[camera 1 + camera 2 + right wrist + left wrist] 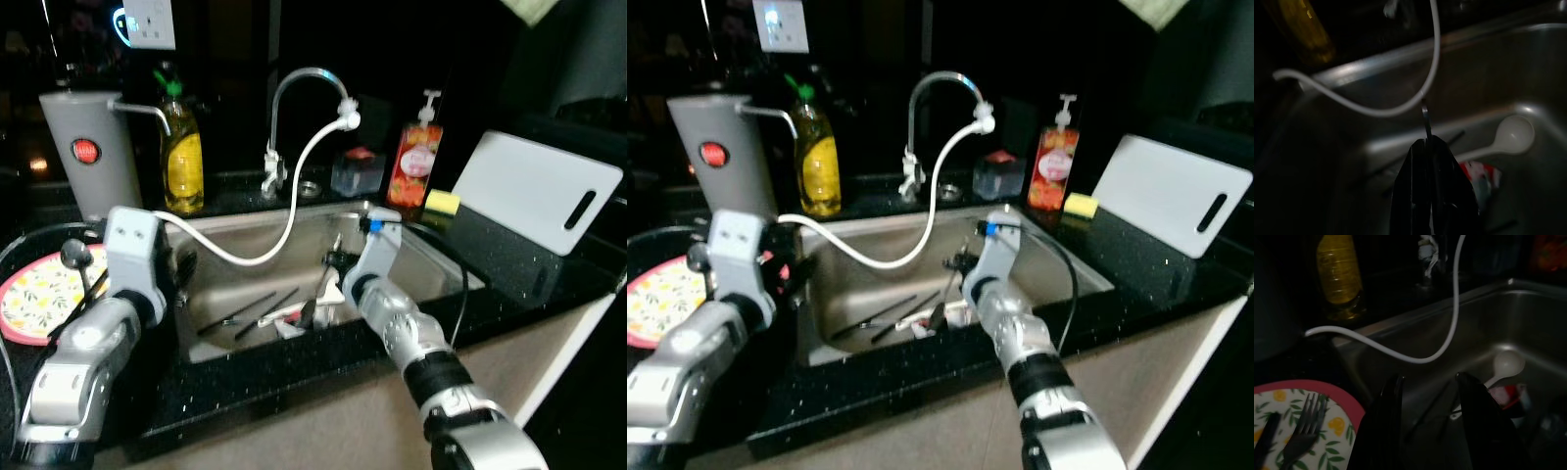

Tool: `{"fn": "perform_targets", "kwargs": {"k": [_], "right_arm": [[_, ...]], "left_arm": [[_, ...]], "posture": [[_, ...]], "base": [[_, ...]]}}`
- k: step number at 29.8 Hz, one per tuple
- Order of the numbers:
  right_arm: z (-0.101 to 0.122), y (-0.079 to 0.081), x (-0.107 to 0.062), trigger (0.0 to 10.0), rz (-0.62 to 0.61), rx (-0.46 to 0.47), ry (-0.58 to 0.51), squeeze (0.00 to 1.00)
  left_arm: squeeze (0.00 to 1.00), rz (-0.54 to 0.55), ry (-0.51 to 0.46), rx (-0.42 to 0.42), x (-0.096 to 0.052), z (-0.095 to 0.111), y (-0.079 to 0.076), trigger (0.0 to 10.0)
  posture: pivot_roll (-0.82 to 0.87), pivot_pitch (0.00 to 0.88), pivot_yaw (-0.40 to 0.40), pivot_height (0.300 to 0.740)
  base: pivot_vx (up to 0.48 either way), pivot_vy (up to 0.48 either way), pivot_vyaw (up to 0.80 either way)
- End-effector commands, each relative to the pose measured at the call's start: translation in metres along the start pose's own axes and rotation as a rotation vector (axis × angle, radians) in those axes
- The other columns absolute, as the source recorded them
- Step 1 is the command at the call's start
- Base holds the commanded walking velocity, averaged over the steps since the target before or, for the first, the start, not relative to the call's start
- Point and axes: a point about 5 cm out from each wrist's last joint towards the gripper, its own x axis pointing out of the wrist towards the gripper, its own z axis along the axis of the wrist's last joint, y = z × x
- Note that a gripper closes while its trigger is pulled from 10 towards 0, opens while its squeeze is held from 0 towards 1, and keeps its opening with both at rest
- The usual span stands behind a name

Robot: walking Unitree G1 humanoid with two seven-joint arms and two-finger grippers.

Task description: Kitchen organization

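Note:
The steel sink [245,257] holds several dark utensils [257,311], a white spoon [1515,133] and a red-and-white packet [1480,177]. My right gripper [1426,143] hangs over the middle of the basin, shut on a thin metal utensil [1425,117] that sticks out past its fingertips. My left gripper [1427,380] is open above the sink's left edge, nothing between its fingers [1392,387]. Beside it on the counter lies a floral plate [39,299] with a red rim, carrying a black fork [1305,426] and a black spoon [74,257].
A white hose [294,201] runs from the faucet [294,83] across the sink to the left. Behind stand a grey canister [88,152], yellow soap bottle [183,157], small container [358,174] and red pump bottle [416,162]. A sponge [443,203] and white cutting board [539,191] are right.

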Motion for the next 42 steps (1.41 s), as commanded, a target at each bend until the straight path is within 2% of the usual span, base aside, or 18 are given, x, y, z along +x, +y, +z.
{"fn": "perform_targets", "kwargs": {"k": [1,5,6,7,8,11,12,13,14,17,19,20,23,27,30,31,34,42], "right_arm": [[0.000,0.001,0.001,10.0,0.037,-0.066,-0.004,0.00],[-0.002,-0.005,0.002,10.0,0.021,-0.066,0.001,0.00],[-0.004,-0.009,0.002,10.0,-0.002,-0.055,0.009,0.54],[-0.006,-0.012,0.002,10.0,-0.021,-0.052,0.014,0.54],[-0.005,-0.013,0.002,10.0,-0.025,-0.022,0.009,1.00],[-0.001,-0.013,0.003,10.0,-0.015,-0.004,-0.012,1.00],[0.022,-0.009,0.005,10.0,0.039,0.037,-0.123,1.00],[0.022,-0.009,0.005,10.0,0.039,0.037,-0.123,1.00],[0.043,-0.005,0.004,10.0,0.089,0.048,-0.218,0.00],[0.106,0.009,-0.010,10.0,0.203,0.027,-0.464,0.00],[0.128,0.016,-0.024,10.0,0.240,-0.018,-0.559,0.00],[0.128,0.016,-0.024,10.0,0.240,-0.018,-0.559,0.00],[0.150,0.034,-0.058,10.0,0.306,-0.143,-0.703,0.00],[0.136,0.044,-0.074,10.0,0.321,-0.275,-0.712,0.00],[0.104,0.050,-0.084,10.0,0.314,-0.275,-0.620,0.00],[0.104,0.050,-0.084,10.0,0.314,-0.275,-0.620,0.00],[0.073,0.046,-0.094,10.0,0.250,-0.256,-0.496,0.00],[0.063,0.033,-0.110,10.0,0.120,-0.263,-0.441,0.00]], "left_arm": [[0.00,-0.044,0.019,0.026,-0.001,0.003,-0.007,10.0],[0.00,-0.074,0.008,0.020,-0.004,0.007,-0.011,10.0],[0.00,-0.077,0.009,0.021,-0.004,0.007,-0.012,10.0],[0.00,-0.077,0.011,0.022,-0.005,0.007,-0.012,10.0],[0.00,-0.075,0.013,0.022,-0.005,0.007,-0.012,10.0],[0.00,-0.073,0.016,0.024,-0.006,0.007,-0.012,10.0],[0.00,-0.070,0.020,0.027,-0.006,0.008,-0.012,10.0],[0.00,-0.070,0.020,0.027,-0.006,0.008,-0.012,10.0],[0.00,-0.068,0.018,0.025,-0.006,0.008,-0.012,10.0],[0.00,-0.044,-0.009,0.018,-0.004,0.012,-0.012,10.0],[0.00,-0.029,-0.028,0.014,-0.003,0.015,-0.011,10.0],[0.00,-0.029,-0.028,0.014,-0.003,0.015,-0.011,10.0],[0.00,0.017,-0.057,0.007,-0.003,0.021,-0.007,10.0],[0.00,0.052,-0.067,0.016,-0.004,0.024,-0.002,10.0],[0.00,0.082,-0.070,0.047,-0.004,0.029,0.001,10.0],[0.00,0.082,-0.070,0.047,-0.004,0.029,0.001,10.0],[0.00,0.082,-0.100,0.014,-0.008,0.038,0.004,10.0],[0.00,0.112,-0.093,-0.004,-0.008,0.040,0.008,10.0]], "posture": [[0.00,0.047,-0.067,0.740],[0.00,0.066,-0.061,0.740],[0.01,0.068,-0.059,0.740],[0.01,0.068,-0.059,0.740],[0.01,0.073,-0.055,0.740],[0.01,0.074,-0.055,0.740],[0.01,0.075,-0.055,0.740],[0.01,0.075,-0.055,0.740],[0.00,0.072,-0.057,0.740],[-0.01,0.063,-0.062,0.740],[-0.01,0.060,-0.065,0.740],[-0.01,0.060,-0.065,0.740],[-0.01,0.051,-0.065,0.740],[-0.02,0.049,-0.063,0.740],[-0.01,0.051,-0.057,0.740],[-0.01,0.051,-0.057,0.740],[-0.03,0.061,-0.041,0.740],[-0.04,0.056,-0.020,0.740]], "base": [[0.000,0.000,0.00],[0.000,0.000,0.00],[0.000,0.000,0.00],[0.000,0.000,0.00],[0.000,0.000,0.00],[0.000,0.000,0.00],[0.000,0.000,0.00],[0.000,0.000,0.00],[0.000,0.000,0.00],[0.000,0.000,0.00],[0.000,0.000,0.00],[0.000,0.000,0.00],[0.000,0.000,0.00],[0.000,0.000,0.00],[0.000,0.000,0.00],[0.000,0.000,0.00],[0.000,0.000,0.00],[0.000,0.000,0.00]]}}
